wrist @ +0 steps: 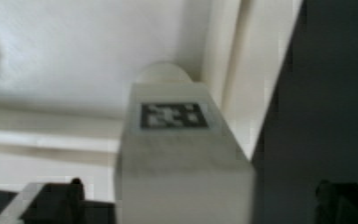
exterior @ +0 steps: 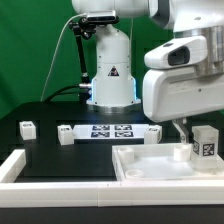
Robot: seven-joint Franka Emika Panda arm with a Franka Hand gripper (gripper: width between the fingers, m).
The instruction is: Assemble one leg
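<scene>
A leg (exterior: 205,143), a small white post with a tag on its face, stands upright near the exterior view's right end of the large flat white piece (exterior: 150,165). My gripper (exterior: 192,133) hangs over it, one finger (exterior: 183,129) just beside the leg. In the wrist view the leg (wrist: 179,150) with its tag runs between my fingertips (wrist: 60,200), with a gap on each side. My gripper (wrist: 202,205) is open and does not touch it. Two more legs (exterior: 27,127) (exterior: 65,135) lie on the black table at the exterior view's left.
The marker board (exterior: 110,131) lies at the table's middle, in front of the robot base (exterior: 108,75). A white raised border (exterior: 12,168) runs along the front left corner and front edge. The flat white piece has raised rims and recesses.
</scene>
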